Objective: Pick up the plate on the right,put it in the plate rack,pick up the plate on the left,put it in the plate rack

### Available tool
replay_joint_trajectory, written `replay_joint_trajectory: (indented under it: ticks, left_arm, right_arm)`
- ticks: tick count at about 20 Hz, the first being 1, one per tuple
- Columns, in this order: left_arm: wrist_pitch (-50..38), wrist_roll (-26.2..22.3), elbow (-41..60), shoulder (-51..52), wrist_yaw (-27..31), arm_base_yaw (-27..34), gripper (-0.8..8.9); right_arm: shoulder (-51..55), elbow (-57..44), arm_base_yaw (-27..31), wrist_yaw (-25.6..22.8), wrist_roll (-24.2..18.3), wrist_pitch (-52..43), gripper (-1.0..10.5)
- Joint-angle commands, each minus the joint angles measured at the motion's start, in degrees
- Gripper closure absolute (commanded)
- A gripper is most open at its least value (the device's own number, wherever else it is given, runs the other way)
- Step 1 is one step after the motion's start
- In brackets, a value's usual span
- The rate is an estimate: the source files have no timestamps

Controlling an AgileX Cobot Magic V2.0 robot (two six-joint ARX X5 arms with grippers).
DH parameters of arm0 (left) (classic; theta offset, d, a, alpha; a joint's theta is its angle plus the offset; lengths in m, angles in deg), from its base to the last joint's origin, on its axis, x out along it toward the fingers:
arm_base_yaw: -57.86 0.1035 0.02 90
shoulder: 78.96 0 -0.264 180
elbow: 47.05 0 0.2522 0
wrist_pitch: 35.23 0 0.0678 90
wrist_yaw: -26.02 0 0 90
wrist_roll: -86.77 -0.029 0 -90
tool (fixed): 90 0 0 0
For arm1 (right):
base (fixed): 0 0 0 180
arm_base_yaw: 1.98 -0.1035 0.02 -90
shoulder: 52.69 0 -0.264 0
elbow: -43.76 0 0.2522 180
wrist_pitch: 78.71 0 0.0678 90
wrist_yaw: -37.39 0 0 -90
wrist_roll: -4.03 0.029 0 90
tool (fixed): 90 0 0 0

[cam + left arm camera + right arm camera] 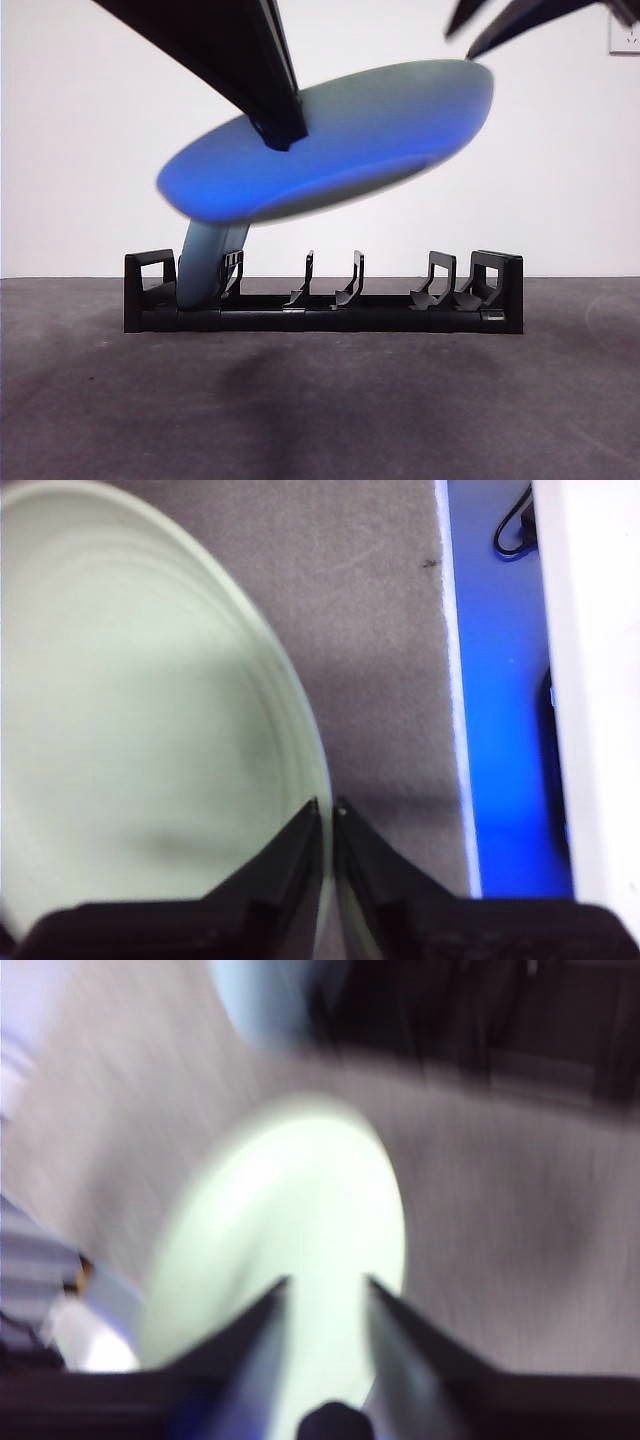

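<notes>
Left gripper (328, 810) has its two black jaws pinched tight on the rim of a pale plate (140, 710), the tips almost meeting across the thin edge. From the front, that same plate (340, 135) hangs in the air above the rack, tilted, one side high toward the right and the other low toward the left, its underside lit blue and blurred. A dark arm (230, 55) slants down from the upper left and grips it at the near upper rim.

Right gripper (322, 1295) has its jaws parted, a clear gap between them, and nothing caught in that gap — the pale plate (290, 1220) lies beyond, badly smeared. In the front view only two black tips (500, 22) show at the top right, just above the raised edge of the plate; whether they touch it I cannot tell.

Below, the plate rack (323, 305) sits on the dark grey table (320, 410), long and low, black, with curved uprights along it and boxy ends. A second plate (205, 262) stands on edge in a slot near the rack's left end, leaning a little. The other slots along the rack hold nothing.

Behind it all, a plain white wall (90, 160). In the left wrist view, a blue strip (500, 700) runs beside the table's edge.
</notes>
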Motion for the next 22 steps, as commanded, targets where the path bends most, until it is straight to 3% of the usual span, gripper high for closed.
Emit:
replay_joint_trajectory:
  ticks: [1, 5, 7, 9, 11, 17, 22]
  left_arm:
    - [-5.0, 0.0, 0.2, -0.1, 0.1, 0.1, 8.22]
    - [-18.2, 2.3, 0.2, -0.3, -0.7, 3.2, 8.23]
    - [-27.1, 8.7, 0.2, -0.4, -7.4, 7.8, 8.22]
    - [-36.7, 17.0, 0.2, -1.1, -17.4, 14.1, 8.22]
    - [-45.7, 24.5, 0.2, -2.6, -22.1, 19.9, 8.23]
    - [-63.0, 42.7, 0.2, -9.0, -31.4, 30.2, 8.23]
    - [-74.2, 54.0, -0.1, -16.7, -32.0, 35.2, 8.23]
  right_arm:
    - [2.6, 0.7, 1.9, 0.1, -0.7, -2.3, 3.1]
    - [10.1, 2.8, 6.8, 0.0, -0.4, -7.4, 3.2]
    - [14.7, 2.8, 8.7, -1.5, -0.1, -9.8, 3.2]
    - [19.0, 2.8, 9.5, -6.8, 0.0, -10.7, 3.2]
    - [22.6, 2.8, 9.5, -12.2, -0.1, -10.7, 3.2]
    - [26.6, 2.8, 9.5, -15.0, -0.7, -10.6, 3.2]
    - [26.9, 2.8, 9.5, -15.0, -0.8, -8.8, 3.2]
